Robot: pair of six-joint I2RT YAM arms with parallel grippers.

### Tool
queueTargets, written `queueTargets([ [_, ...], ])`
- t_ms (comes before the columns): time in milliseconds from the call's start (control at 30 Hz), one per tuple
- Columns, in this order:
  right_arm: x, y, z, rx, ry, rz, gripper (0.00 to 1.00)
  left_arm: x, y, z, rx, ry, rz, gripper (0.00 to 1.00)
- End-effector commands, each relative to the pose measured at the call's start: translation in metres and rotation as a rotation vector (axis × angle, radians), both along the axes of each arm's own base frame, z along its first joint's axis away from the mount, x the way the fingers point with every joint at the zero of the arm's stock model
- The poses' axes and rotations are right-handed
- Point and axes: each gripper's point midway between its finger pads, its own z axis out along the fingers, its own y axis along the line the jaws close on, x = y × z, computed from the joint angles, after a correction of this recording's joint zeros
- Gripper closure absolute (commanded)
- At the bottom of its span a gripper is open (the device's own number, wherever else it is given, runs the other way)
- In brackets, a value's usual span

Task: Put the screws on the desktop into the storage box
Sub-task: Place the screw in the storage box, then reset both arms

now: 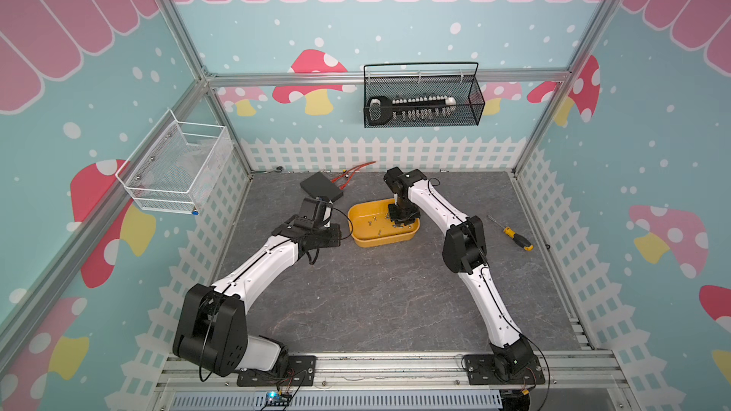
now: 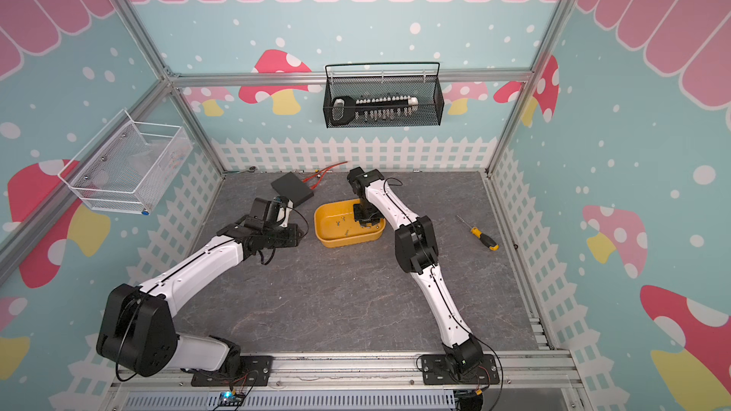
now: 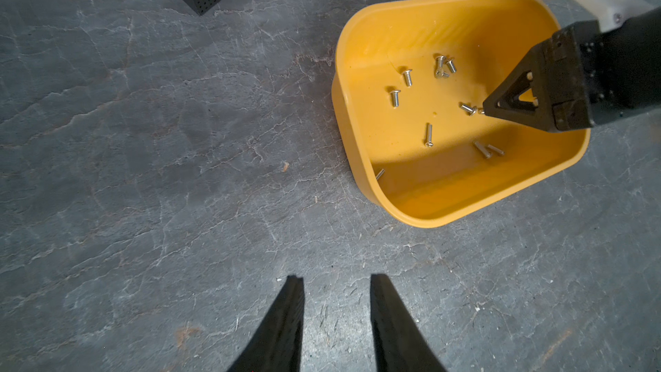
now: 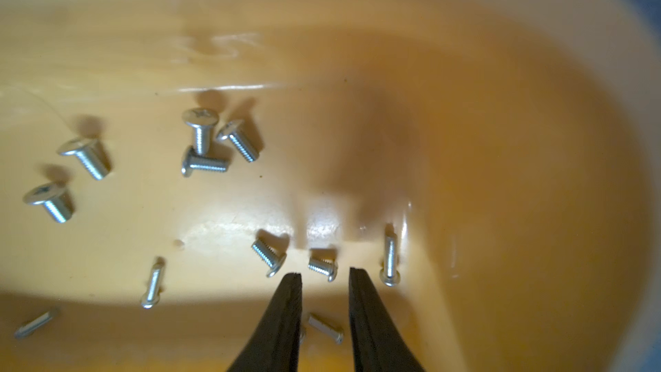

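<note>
Desktop (image 1: 375,302) around storage box (image 1: 381,239): we spot nothing stray; screws (image 4: 200,137) lie inside box. Right gripper (image 4: 325,275) low inside box, fingers parted, empty, likely for short drop. Left gripper (image 3: 336,277) beside box, parted, empty.

Both top views sit high out front, angled down over the whole counter (image 1: 375,302). Left wrist cam looks down on it from a bit above. Right wrist cam is super close, right inside the storage box (image 4: 500,137). All four share that box.
</note>
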Motion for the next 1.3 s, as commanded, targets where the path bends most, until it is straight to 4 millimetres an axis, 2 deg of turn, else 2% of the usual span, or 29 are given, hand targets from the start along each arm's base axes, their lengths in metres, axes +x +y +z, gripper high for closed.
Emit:
queueTargets([
  [0,0.003,0.0,0.015,0.017,-0.019,-0.001,0.63,0.002,0.005,0.004,0.007,-0.025,0.019,0.65],
  [67,0.007,0.002,0.032,0.035,-0.058,-0.007,0.57,0.004,0.01,0.007,0.023,-0.041,0.041,0.65],
  [133,0.011,0.002,0.06,0.05,-0.12,-0.017,0.55,0.005,0.017,0.01,0.049,-0.063,0.07,0.65],
  [233,0.013,-0.008,0.119,0.054,-0.248,-0.038,0.51,0.008,0.025,0.019,0.066,-0.111,0.108,0.65],
  [300,0.01,-0.022,0.166,0.037,-0.356,-0.061,0.49,0.01,0.03,0.029,0.066,-0.159,0.139,0.64],
  [400,-0.001,-0.055,0.226,-0.027,-0.524,-0.099,0.45,0.01,0.044,0.06,0.038,-0.298,0.223,0.63],
  [467,-0.012,-0.079,0.248,-0.056,-0.633,-0.129,0.42,0.009,0.063,0.081,0.045,-0.411,0.307,0.61],
  [500,-0.023,-0.097,0.269,-0.039,-0.723,-0.151,0.39,0.007,0.073,0.09,0.046,-0.456,0.342,0.59],
  [567,-0.039,-0.127,0.281,-0.034,-0.879,-0.16,0.34,0.004,0.086,0.1,0.053,-0.517,0.385,0.55],
  [600,-0.047,-0.141,0.28,-0.058,-0.961,-0.163,0.31,0.003,0.091,0.1,0.06,-0.532,0.4,0.52],
  [667,-0.076,-0.172,0.281,-0.101,-1.154,-0.177,0.21,0.003,0.097,0.097,0.074,-0.542,0.422,0.49],
  [700,-0.089,-0.185,0.277,-0.12,-1.22,-0.19,0.2,0.004,0.099,0.094,0.088,-0.543,0.426,0.48],
  [800,-0.126,-0.22,0.247,-0.203,-1.357,-0.23,0.17,0.005,0.109,0.087,0.119,-0.549,0.478,0.45],
  [867,-0.142,-0.242,0.221,-0.245,-1.384,-0.285,0.14,0.002,0.117,0.086,0.119,-0.584,0.528,0.45],
  [1067,-0.162,-0.273,0.16,-0.266,-1.453,-0.382,0.1,-0.023,0.15,0.086,0.17,-0.786,0.681,0.42],
  [1100,-0.163,-0.276,0.151,-0.275,-1.453,-0.385,0.09,-0.027,0.156,0.089,0.188,-0.817,0.704,0.38],
  [1167,-0.164,-0.283,0.134,-0.3,-1.441,-0.383,0.07,-0.035,0.164,0.094,0.207,-0.876,0.74,0.25],
  [1233,-0.162,-0.287,0.119,-0.319,-1.42,-0.361,0.05,-0.04,0.17,0.094,0.204,-0.913,0.784,0.01],
  [1267,-0.16,-0.289,0.119,-0.334,-1.429,-0.356,0.05,-0.042,0.174,0.09,0.216,-0.918,0.804,0.01],
])
